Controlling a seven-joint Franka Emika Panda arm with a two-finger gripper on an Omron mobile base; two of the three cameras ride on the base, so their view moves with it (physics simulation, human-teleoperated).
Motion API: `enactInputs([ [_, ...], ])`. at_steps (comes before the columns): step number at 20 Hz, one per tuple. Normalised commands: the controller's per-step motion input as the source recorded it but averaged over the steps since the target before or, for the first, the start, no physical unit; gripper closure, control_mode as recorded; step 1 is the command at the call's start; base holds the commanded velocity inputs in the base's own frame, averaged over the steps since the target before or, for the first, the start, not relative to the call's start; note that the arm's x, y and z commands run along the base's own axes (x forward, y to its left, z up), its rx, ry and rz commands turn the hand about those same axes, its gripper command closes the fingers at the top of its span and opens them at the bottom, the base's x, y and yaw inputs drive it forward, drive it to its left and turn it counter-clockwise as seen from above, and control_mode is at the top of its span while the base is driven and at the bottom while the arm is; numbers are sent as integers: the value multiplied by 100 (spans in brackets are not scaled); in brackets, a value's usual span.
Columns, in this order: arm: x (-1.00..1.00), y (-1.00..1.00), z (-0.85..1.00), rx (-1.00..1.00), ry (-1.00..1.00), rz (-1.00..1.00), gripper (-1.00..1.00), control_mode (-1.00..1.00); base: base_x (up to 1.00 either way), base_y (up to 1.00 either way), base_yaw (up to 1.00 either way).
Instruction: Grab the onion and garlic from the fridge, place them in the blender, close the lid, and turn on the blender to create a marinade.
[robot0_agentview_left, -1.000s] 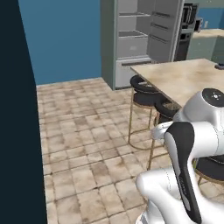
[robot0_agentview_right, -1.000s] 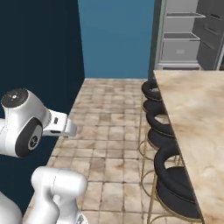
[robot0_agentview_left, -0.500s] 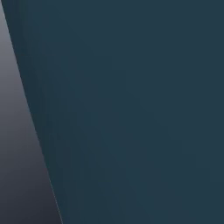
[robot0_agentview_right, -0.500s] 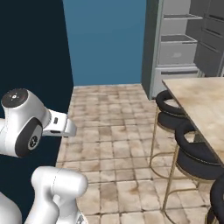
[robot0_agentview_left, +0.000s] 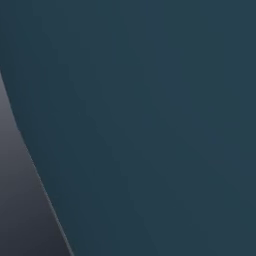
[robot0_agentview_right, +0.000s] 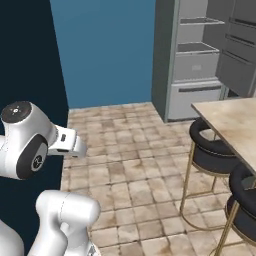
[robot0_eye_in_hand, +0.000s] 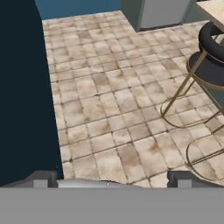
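Fridge (robot0_agentview_right: 192, 60) stands open beyond tiled floor (robot0_agentview_right: 130, 165), jaws spread wide, empty

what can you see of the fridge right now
The fridge is a tall grey cabinet standing at the far side of the tiled floor, against the blue wall, in the right base view. It is open: flat grey shelves sit one above the other, with a grey drawer box under them and a lower drawer front carrying a dark bar handle. Its door, with grey bins, hangs open to the right. The shelves look bare from here. The hand view catches just its lower front.
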Motion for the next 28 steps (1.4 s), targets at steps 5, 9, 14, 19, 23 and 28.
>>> enactInputs([
  [5,0,0,0,0,0,0,-100,100,100,47,-23],
  [9,0,0,0,0,0,0,-100,100,100,34,-21],
  [14,0,0,0,0,0,0,-100,100,100,33,-22],
  [19,0,0,0,0,0,0,-100,100,100,23,-21],
  [23,0,0,0,0,0,0,-100,100,100,6,-17],
  [28,0,0,0,0,0,0,-100,100,100,-4,-7],
])
